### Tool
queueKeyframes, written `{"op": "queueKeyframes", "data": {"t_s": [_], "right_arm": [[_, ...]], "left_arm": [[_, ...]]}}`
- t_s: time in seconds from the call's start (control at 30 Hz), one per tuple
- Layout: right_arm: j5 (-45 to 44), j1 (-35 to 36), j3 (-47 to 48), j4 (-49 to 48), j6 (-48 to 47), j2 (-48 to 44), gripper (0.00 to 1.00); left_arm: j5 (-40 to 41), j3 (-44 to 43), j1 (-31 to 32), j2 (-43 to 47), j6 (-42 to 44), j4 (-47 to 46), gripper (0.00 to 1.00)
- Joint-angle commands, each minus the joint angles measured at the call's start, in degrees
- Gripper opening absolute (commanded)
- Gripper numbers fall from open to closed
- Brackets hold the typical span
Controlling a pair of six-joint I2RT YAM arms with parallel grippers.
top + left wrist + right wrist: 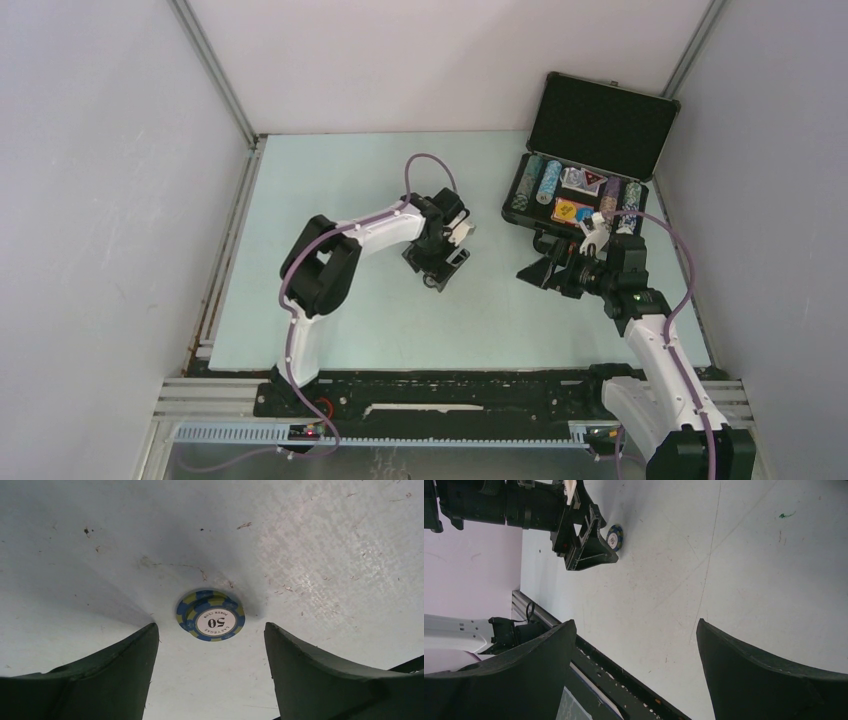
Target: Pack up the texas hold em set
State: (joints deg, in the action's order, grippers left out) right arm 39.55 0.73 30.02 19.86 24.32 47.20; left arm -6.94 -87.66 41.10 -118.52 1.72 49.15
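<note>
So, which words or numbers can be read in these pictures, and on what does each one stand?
"50": in the middle of the upper blue and yellow chip, upside down in the left wrist view.
"LAS VEGAS": on the same chip, around the number.
"POKER CLUB": on the same chip, around the number.
Too small to read: any print on the things inside the open case, and the chip's face in the right wrist view.

Briefcase (590, 160) sits on table (340, 200) at ca. 2 o'clock from centre, lid behind tray. Chip rows (548, 183) fill tray's left & right sides (cards (575, 180) between). Two overlapping chips lie near centre, between left gripper (440, 270) fingers, touching neither; right gripper (532, 272) at their 3 o'clock.
</note>
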Motion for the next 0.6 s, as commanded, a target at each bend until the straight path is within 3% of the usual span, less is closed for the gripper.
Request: {"op": "queueKeyframes", "data": {"t_s": [0.0,0.57], "right_arm": [[1.1,-0.3,-0.1,-2.1,-1.0,0.0,1.0],[0.9,-0.3,-0.3,-2.4,-0.9,0.5,1.0]], "left_arm": [[2.6,-2.4,0.6,-1.9,-0.3,1.6,0.82],[8.9,-1.1,3.1,-1.8,-1.3,1.5,0.64]]}}
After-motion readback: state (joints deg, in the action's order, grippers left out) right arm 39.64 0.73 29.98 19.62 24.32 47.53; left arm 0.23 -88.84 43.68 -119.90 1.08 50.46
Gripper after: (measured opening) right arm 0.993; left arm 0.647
